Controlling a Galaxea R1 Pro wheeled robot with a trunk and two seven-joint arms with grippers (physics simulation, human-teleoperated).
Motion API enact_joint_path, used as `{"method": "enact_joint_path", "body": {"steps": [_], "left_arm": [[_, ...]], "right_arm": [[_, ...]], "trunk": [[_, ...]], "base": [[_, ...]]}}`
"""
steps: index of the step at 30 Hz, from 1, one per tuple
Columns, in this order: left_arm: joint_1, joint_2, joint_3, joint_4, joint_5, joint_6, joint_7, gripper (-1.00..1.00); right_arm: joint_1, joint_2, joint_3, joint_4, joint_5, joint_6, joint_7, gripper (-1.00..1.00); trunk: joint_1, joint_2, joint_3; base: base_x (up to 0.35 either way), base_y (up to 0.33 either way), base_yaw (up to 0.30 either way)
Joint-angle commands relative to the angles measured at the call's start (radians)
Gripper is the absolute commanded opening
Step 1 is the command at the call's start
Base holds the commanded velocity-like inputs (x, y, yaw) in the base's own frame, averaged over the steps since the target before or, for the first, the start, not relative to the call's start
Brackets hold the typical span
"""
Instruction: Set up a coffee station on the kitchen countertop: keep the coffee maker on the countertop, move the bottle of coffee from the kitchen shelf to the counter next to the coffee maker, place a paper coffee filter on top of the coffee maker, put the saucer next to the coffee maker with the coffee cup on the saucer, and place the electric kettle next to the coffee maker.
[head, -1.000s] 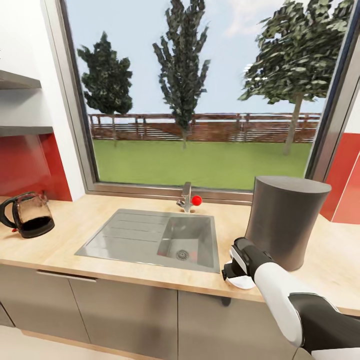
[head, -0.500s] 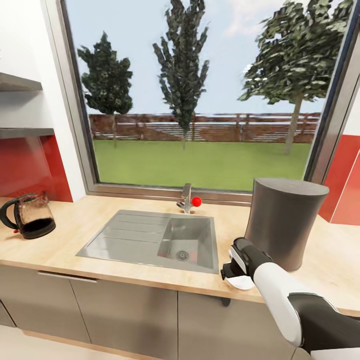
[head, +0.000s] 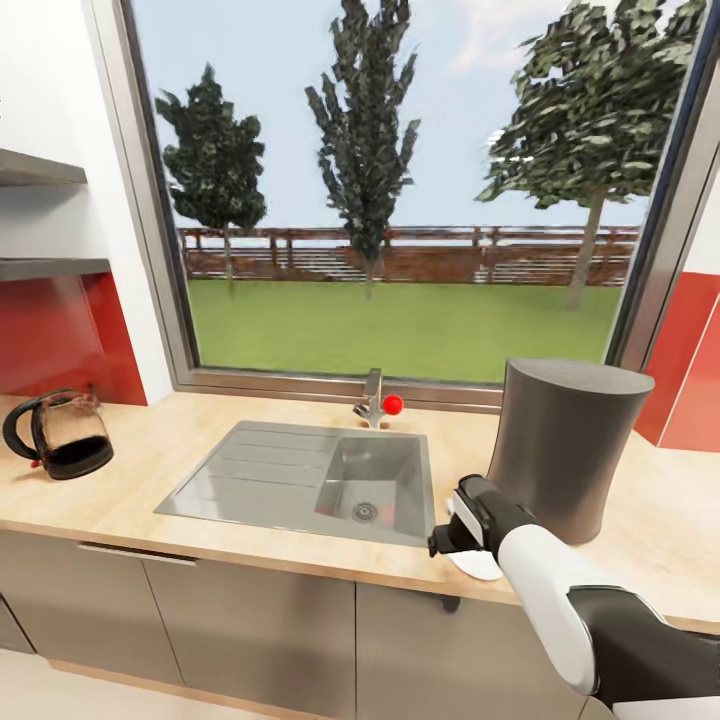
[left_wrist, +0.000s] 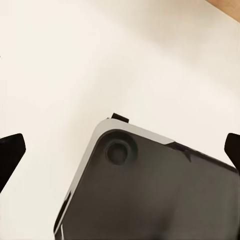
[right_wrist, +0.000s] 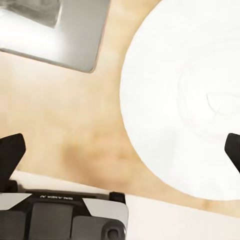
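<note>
Right end effector (head: 443, 543) has slid slightly toward the sink (head: 300, 482), fingers spread wide over the saucer (head: 476, 566) at the surface's (head: 150, 450) front edge, beside the coffee maker (head: 568, 448). Electric kettle (head: 62, 432) stands far left.

The coffee maker (head: 568, 450) is dark grey; the saucer (right_wrist: 185, 100) is plain white. The kitchen countertop (head: 180, 450) is pale beige wood-grain, its sink (head: 270, 470) steel grey, and the wall panel (head: 50, 330) is red.

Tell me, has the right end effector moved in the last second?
Yes. The right end effector has slid left along the kitchen countertop, away from the coffee maker and toward the sink corner, above the saucer.
</note>
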Motion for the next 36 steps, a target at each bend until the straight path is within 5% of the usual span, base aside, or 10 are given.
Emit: {"method": "enact_joint_path", "body": {"steps": [1,7,12,15,19,24,30,35,36], "left_arm": [[0.0,0.0,0.008,0.001,-0.003,-0.002,-0.001,1.0],[0.0,-0.001,0.009,0.0,-0.003,0.0,-0.001,1.0],[0.0,-0.001,0.009,0.0,-0.002,0.0,-0.001,1.0],[0.0,-0.001,0.009,0.0,-0.002,0.0,-0.001,1.0],[0.0,-0.001,0.009,0.0,-0.002,0.0,-0.001,1.0],[0.0,0.0,0.011,0.0,0.0,0.0,-0.001,1.0],[0.0,-0.001,0.013,0.0,0.0,-0.003,-0.001,1.0],[0.0,-0.001,0.015,0.0,0.001,-0.009,-0.001,1.0],[0.0,-0.005,0.019,0.0,0.001,-0.003,0.0,1.0]], "right_arm": [[0.0,0.001,-0.003,-0.001,0.005,0.0,0.004,1.0],[0.0,0.004,-0.005,-0.002,-0.113,-0.018,0.007,1.0],[0.0,0.006,-0.005,-0.007,-0.167,-0.02,0.038,1.0],[0.0,0.005,-0.002,-0.014,-0.18,-0.024,0.126,1.0],[0.0,0.004,0.018,-0.021,-0.178,-0.07,0.341,1.0],[0.0,0.009,0.128,-0.026,-0.176,-0.152,0.485,1.0],[0.0,0.093,0.224,-0.026,-0.177,-0.207,0.517,1.0],[0.0,0.097,0.282,-0.014,-0.178,-0.242,0.52,1.0],[0.001,0.097,0.309,0.015,-0.179,-0.321,0.588,1.0]], "trunk": [[-0.004,0.007,0.003],[-0.023,0.042,0.019],[-0.023,0.042,0.019],[-0.023,0.042,0.019],[-0.023,0.042,0.019],[-0.023,0.042,0.019],[-0.023,0.042,0.019],[-0.023,0.042,0.019],[-0.023,0.042,0.019]], "base": [[0.0,0.0,0.0],[0.0,0.0,0.0],[0.0,0.0,0.0],[0.0,0.0,0.0],[0.0,0.0,0.0],[0.0,0.0,0.0],[0.0,0.0,0.0],[-0.006,0.0,0.0],[-0.3,-0.07,0.0]]}}
